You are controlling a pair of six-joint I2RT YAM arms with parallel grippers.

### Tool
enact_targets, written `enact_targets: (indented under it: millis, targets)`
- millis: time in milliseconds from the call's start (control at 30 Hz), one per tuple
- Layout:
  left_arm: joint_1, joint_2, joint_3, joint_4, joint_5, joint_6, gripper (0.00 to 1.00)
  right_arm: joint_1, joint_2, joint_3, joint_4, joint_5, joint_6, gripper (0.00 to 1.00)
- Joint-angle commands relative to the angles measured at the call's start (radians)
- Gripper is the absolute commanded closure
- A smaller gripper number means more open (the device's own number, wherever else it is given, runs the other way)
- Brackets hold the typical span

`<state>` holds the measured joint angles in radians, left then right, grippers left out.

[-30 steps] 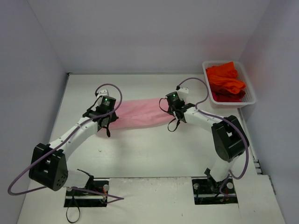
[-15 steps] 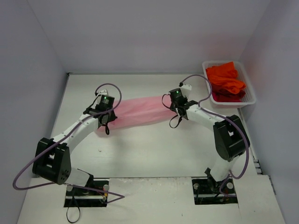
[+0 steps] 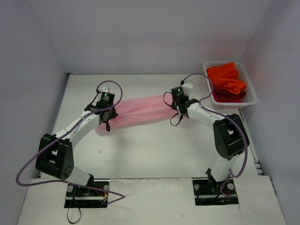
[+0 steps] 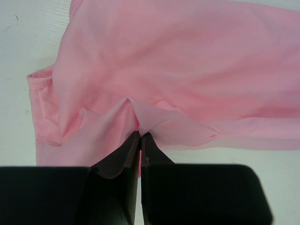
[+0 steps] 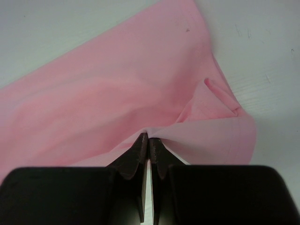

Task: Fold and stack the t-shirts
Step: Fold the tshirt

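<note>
- Black-fingered left pincer (image 4: pixel 140 138) sits at the left end of the pink t-shirt (image 3: pixel 140 108). Its jaws are pressed together on a small peak of cloth, which rises to the fingertips and falls away in folds on both sides.
- Left of that grip, the left wrist view shows a hemmed part of the pink t-shirt, seemingly a sleeve, lying on the white surface (image 3: pixel 154 145).
- Pink t-shirt runs as a long band between the two arms across the middle of the surface. It looks drawn out lengthwise, and its left end spreads wider toward the near side than its right end. Whether its middle touches the surface I cannot tell.
- Right pincer (image 5: pixel 148 139) is at the right end of the pink t-shirt, jaws clamped tight on a pinch of cloth. A hemmed corner flap spreads to the right of the fingertips, with bare surface beyond it.
- Well to the right of the pink t-shirt and farther back stands a white mesh basket (image 3: pixel 234 105), apart from the shirt.
- Orange-red t-shirts (image 3: pixel 226 79) lie crumpled in a heap inside that basket, rising above its rim.
</note>
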<state>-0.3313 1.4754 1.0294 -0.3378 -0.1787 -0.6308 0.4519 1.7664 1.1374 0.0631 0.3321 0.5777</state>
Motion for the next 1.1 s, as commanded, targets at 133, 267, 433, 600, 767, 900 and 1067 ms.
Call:
enact_targets:
  millis: [133,267,433,600,767,900,1067]
  targets:
    - [0.02,-0.006,0.08,0.029,-0.007,0.032,1.0,-0.021,0.01,0.091,0.029,0.012,-0.025,1.0]
    - [0.031,0.013,0.1,0.028,0.004,0.034,1.0,-0.025,0.022,0.107,0.027,0.01,-0.03,1.0]
    - [0.034,0.01,0.116,0.034,0.015,0.031,1.0,-0.03,0.044,0.116,0.026,0.01,-0.033,1.0]
    - [0.038,0.032,0.158,0.014,0.015,0.042,1.0,-0.033,0.068,0.13,0.026,0.007,-0.033,1.0]
    - [0.046,0.042,0.17,0.016,0.021,0.043,1.0,-0.038,0.079,0.145,0.027,0.004,-0.035,1.0]
    - [0.049,0.056,0.176,0.016,0.021,0.045,1.0,-0.039,0.087,0.151,0.026,-0.002,-0.035,1.0]
    - [0.054,0.069,0.187,0.014,0.028,0.048,1.0,-0.044,0.094,0.16,0.024,-0.002,-0.038,1.0]
